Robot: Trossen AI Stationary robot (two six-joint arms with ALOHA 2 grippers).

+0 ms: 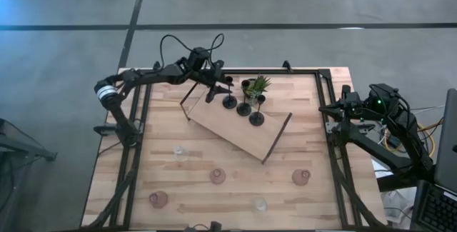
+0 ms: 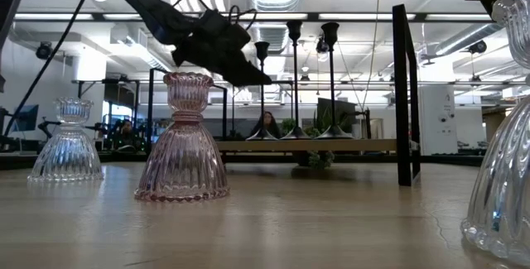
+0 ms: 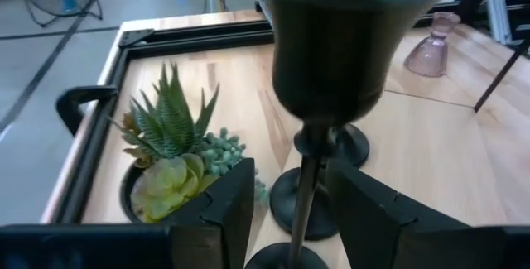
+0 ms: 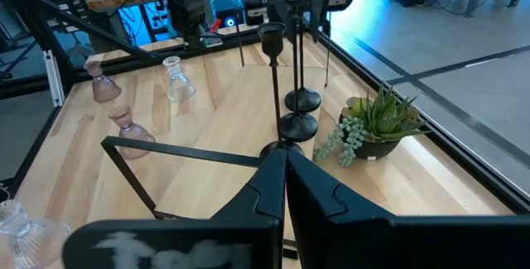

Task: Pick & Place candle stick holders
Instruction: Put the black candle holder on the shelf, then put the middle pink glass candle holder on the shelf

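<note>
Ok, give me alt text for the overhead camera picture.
Seen from above, the left gripper hovers at one of three black candle stick holders on a wooden board beside a potted plant. Five glass cups dot the table; the right arm waits at its edge.

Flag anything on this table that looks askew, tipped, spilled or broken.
Only the wooden board looks askew, lying at a slant to the table edges. The black holders on it and the glass cups stand upright; nothing spilled or broken.

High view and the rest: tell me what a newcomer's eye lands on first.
Three slim black holders stand in a row on the wooden board lying askew near the table's far edge, beside a small green plant. The left gripper is open around the stem of the leftmost one. Small pink and clear glass cups dot the near half.
</note>
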